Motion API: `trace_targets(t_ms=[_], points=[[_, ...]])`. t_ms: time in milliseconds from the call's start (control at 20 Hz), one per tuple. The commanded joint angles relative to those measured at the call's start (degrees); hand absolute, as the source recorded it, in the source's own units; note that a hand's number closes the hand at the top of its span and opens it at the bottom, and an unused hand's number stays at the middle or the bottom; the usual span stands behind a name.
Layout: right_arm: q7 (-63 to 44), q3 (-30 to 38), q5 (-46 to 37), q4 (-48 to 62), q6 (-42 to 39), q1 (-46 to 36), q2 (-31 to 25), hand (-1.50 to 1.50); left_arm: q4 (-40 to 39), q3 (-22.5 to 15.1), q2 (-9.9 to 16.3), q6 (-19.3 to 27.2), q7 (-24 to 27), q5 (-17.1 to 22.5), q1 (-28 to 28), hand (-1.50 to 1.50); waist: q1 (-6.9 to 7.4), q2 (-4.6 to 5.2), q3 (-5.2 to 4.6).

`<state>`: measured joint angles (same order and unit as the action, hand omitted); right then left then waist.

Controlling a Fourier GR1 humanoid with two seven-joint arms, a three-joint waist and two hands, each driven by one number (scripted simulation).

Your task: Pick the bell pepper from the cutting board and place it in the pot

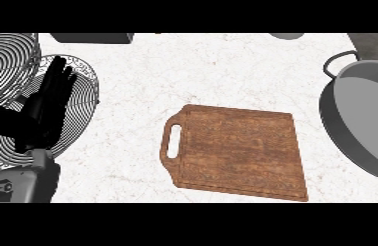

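A brown wooden cutting board (240, 150) with a handle slot on its left lies in the middle of the counter; nothing rests on it. A grey pot (353, 107) with a loop handle (337, 61) sits at the right edge, partly cut off by the frame. No bell pepper shows anywhere. My left hand (50, 97) stands at the left edge with straight fingers pointing up, resting and holding nothing. My right hand is out of the view.
A wire rack (81, 85) of round hoops stands at the far left behind my left hand. A grey object (92, 38) lies at the top left and a pale round thing (286, 36) at the top right.
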<state>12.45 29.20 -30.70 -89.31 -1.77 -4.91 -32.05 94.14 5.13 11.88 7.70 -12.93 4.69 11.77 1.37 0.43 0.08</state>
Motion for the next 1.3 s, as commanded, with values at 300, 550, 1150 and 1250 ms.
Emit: trace_targets(t_ms=[300,550,1150,1250], points=[[9.01,-4.69,-6.35,34.97,7.28,-17.5,-0.79,1.5,-0.45,0.8,0.4,0.19,-3.06,0.09,3.79,0.0,-0.32,-0.04,0.0],[13.06,-3.35,-3.49,48.99,-0.29,-23.2,-4.46,-1.5,-2.75,0.95,-0.4,-1.33,2.42,0.12,0.26,0.0,0.13,0.14,0.02],[23.93,8.52,13.03,63.59,-16.21,-30.38,-7.5,-1.5,-2.23,2.27,0.57,-1.54,-0.41,1.11,2.73,0.0,-0.34,0.08,0.07],[24.58,10.41,14.77,67.06,-18.98,-30.15,-10.14,-1.5,-1.83,0.6,-0.85,0.84,-1.14,-1.37,3.18,0.0,-0.41,0.13,0.1]])
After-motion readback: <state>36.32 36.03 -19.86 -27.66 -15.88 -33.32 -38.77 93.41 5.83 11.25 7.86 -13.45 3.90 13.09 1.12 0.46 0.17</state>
